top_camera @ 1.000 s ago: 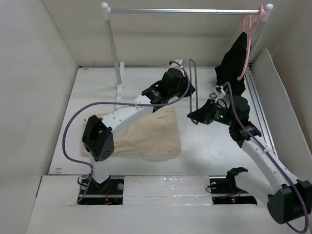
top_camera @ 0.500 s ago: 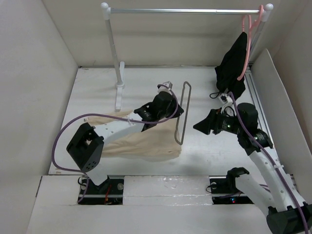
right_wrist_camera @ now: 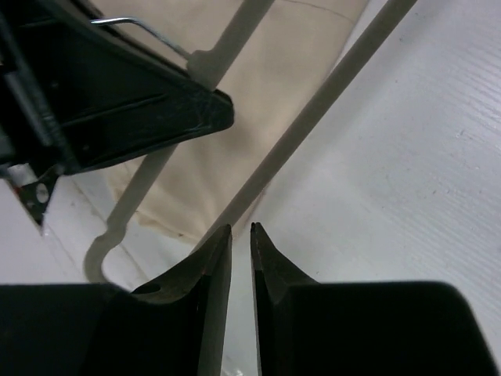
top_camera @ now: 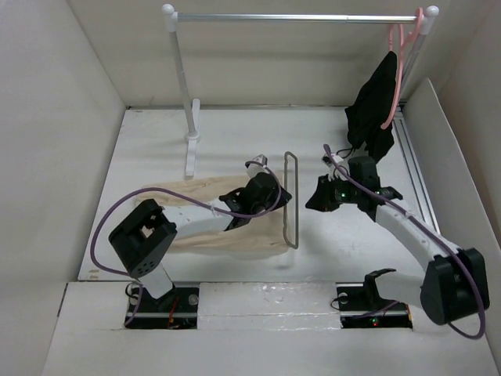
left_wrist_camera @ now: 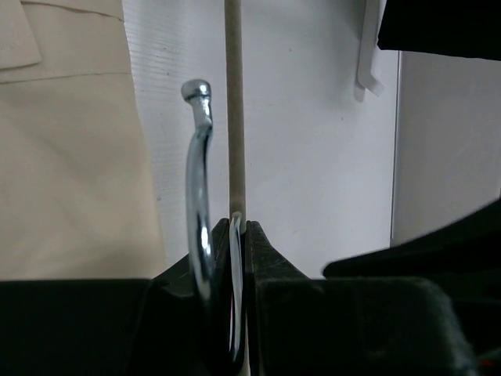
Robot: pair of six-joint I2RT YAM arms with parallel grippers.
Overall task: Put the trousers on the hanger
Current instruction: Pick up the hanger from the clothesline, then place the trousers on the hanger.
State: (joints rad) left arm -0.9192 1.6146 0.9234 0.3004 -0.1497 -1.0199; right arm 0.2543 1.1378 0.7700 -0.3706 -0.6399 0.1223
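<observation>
The beige trousers (top_camera: 219,231) lie flat on the table at the front left. My left gripper (top_camera: 278,196) is over their right edge and is shut on the thin grey wire hanger (top_camera: 291,200). In the left wrist view the wire (left_wrist_camera: 235,117) runs up from between my closed left gripper (left_wrist_camera: 239,229), the chrome hook (left_wrist_camera: 200,180) curls beside it, and the trousers (left_wrist_camera: 70,157) fill the left. My right gripper (top_camera: 313,200) sits just right of the hanger, its jaws almost together and empty (right_wrist_camera: 242,229). The hanger's bars (right_wrist_camera: 313,117) cross above the trousers (right_wrist_camera: 258,94) there.
A clothes rack rail (top_camera: 297,17) spans the back, its post base (top_camera: 190,145) at the left. A black garment (top_camera: 374,102) hangs on a pink hanger (top_camera: 399,47) at the back right. White walls enclose the table; a track (top_camera: 415,172) runs along the right.
My left gripper has carried the hanger nearer and lower, to the trousers' right edge. My right gripper let go of the hanger, drew away, then returned close beside it.
</observation>
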